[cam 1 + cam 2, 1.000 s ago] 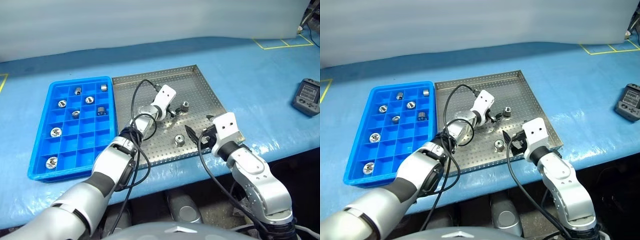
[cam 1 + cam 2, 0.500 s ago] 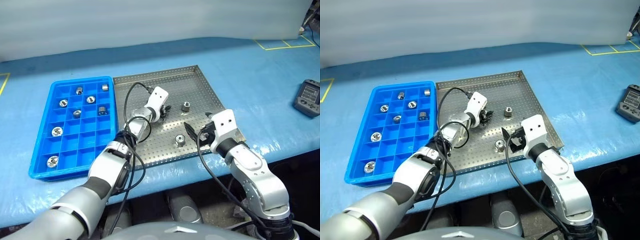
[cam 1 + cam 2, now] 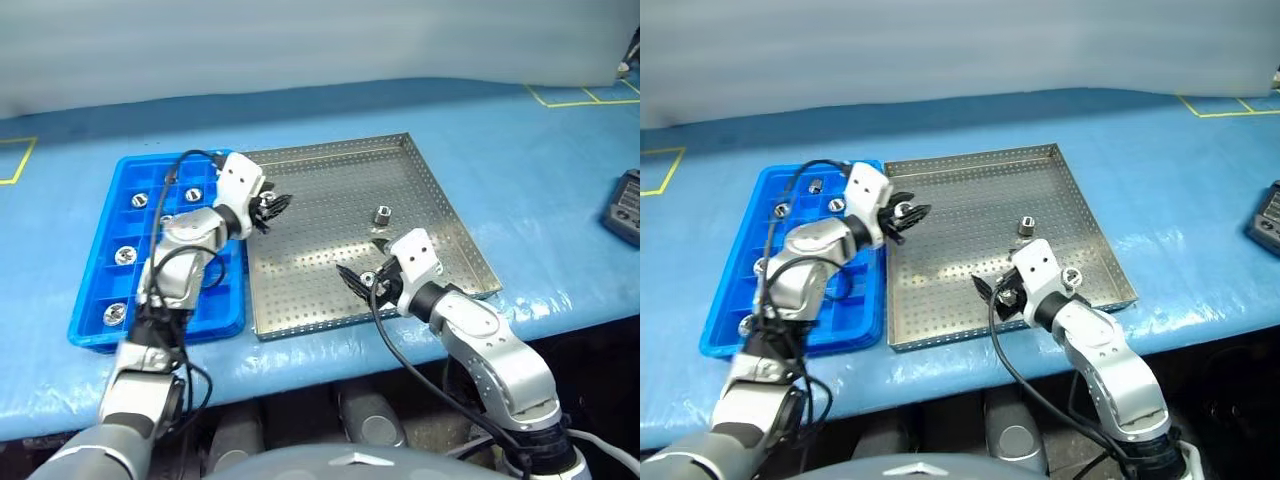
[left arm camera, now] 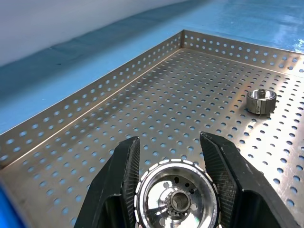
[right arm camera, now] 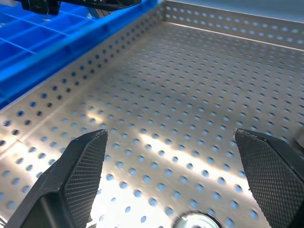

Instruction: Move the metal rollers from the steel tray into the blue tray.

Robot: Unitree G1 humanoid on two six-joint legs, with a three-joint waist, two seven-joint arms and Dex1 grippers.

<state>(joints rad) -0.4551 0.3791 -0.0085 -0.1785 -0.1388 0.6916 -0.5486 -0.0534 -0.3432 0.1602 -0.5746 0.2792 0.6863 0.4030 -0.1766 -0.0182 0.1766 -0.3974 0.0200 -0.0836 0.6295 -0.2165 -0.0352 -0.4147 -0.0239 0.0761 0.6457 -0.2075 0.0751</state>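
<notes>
A small shiny metal roller (image 4: 176, 200) is being held clamped in the left gripper (image 3: 272, 206) near the blue compartmented plastic tray (image 3: 92, 331), and should be released low over a free cell, while the right gripper (image 3: 360, 279) is being kept wide apart above the grey perforated steel tray (image 3: 330, 150).

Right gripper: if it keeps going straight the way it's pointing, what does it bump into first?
Probably the metal roller lying just below and between the open right gripper's fingers. Past that, the steel tray's bare floor runs to its wall, with the blue tray behind. Depth is hard to judge.
</notes>
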